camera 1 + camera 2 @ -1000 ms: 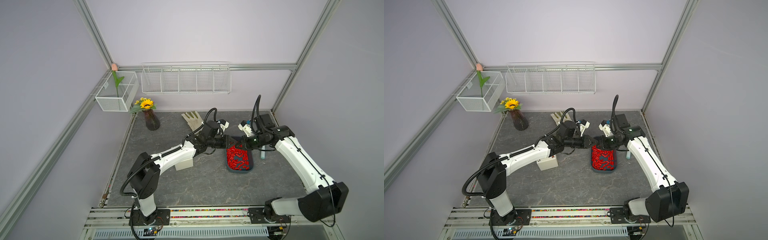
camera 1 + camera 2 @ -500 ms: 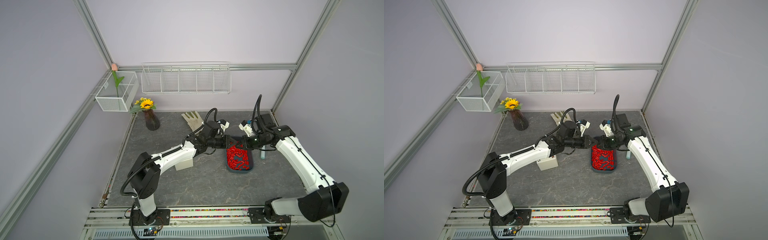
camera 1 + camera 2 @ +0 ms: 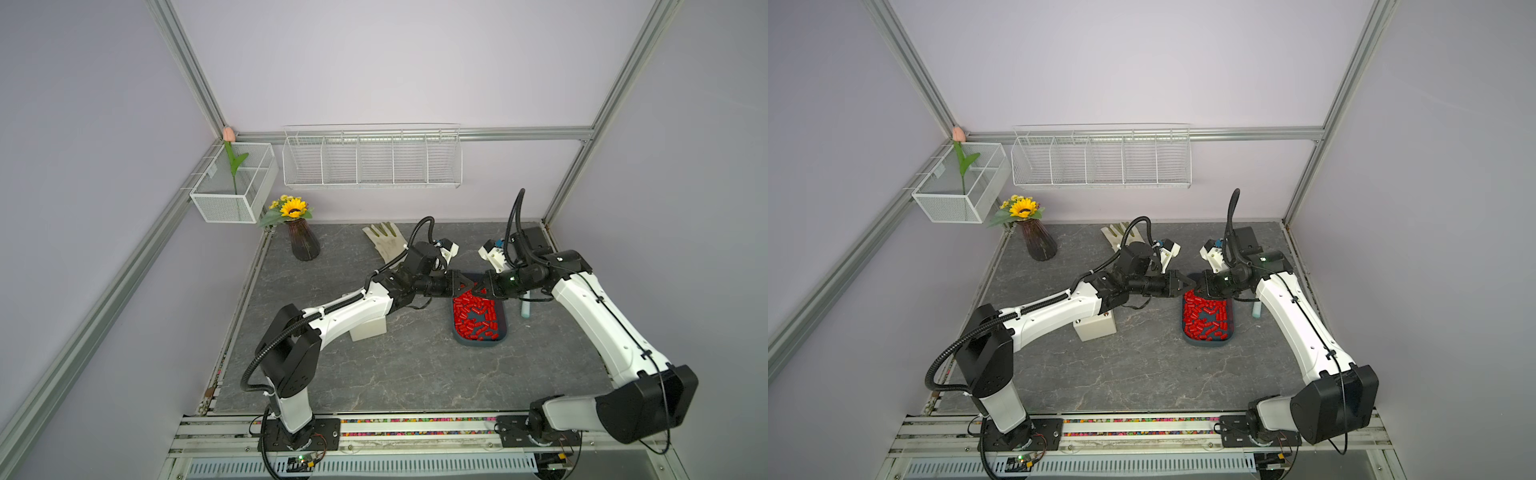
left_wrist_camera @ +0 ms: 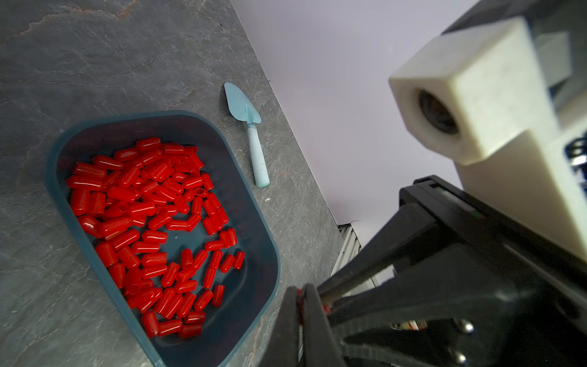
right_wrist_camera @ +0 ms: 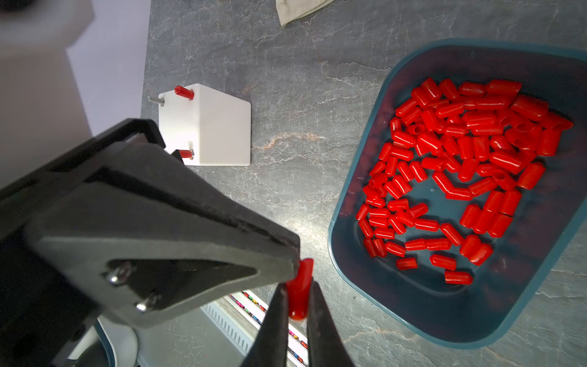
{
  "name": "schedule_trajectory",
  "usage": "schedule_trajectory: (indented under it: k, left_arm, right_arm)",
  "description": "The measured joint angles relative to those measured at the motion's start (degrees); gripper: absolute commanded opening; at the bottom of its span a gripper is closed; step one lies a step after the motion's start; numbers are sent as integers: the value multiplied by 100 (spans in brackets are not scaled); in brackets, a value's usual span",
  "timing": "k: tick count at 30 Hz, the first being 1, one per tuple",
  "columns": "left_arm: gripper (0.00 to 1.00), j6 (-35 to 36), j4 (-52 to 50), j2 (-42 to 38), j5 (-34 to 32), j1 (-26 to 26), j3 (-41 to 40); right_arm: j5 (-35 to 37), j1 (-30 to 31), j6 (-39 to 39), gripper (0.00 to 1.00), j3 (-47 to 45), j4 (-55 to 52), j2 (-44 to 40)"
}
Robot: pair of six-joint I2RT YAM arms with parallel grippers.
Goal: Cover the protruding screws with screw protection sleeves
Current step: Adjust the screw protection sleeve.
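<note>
Both grippers meet tip to tip above the far end of the dark teal tray [image 3: 478, 343], which holds many loose red screw protection sleeves [image 3: 476, 316]. My right gripper [image 5: 297, 286] is shut on one red sleeve [image 5: 298, 302]. My left gripper [image 4: 300, 290] is shut on that sleeve's other end, with a red sliver showing between its fingers. The white box [image 5: 216, 127] stands left of the tray, partly under my left arm in both top views. Two protruding screws carry red sleeves [image 5: 184, 92], and one screw [image 5: 155, 100] is bare. The fourth is hidden.
A pale blue trowel [image 4: 251, 127] lies right of the tray near the right wall. A glove [image 3: 384, 241] and a sunflower vase [image 3: 303, 243] sit at the back. Wire baskets [image 3: 372, 156] hang on the back wall.
</note>
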Motion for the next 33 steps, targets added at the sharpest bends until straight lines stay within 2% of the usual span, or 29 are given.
schedule_trajectory:
  k: [24, 29, 33]
  left_arm:
    - [9, -127, 39, 2, 0, -61, -175]
    - [14, -131, 28, 2, -20, -61, -175]
    - [25, -131, -20, 2, -101, -61, -175]
  right_arm:
    - [-17, -101, 0, 13, 52, 0, 0]
    - [-17, -105, 0, 13, 52, 2, -2]
    - [-15, -116, 0, 13, 52, 2, -13]
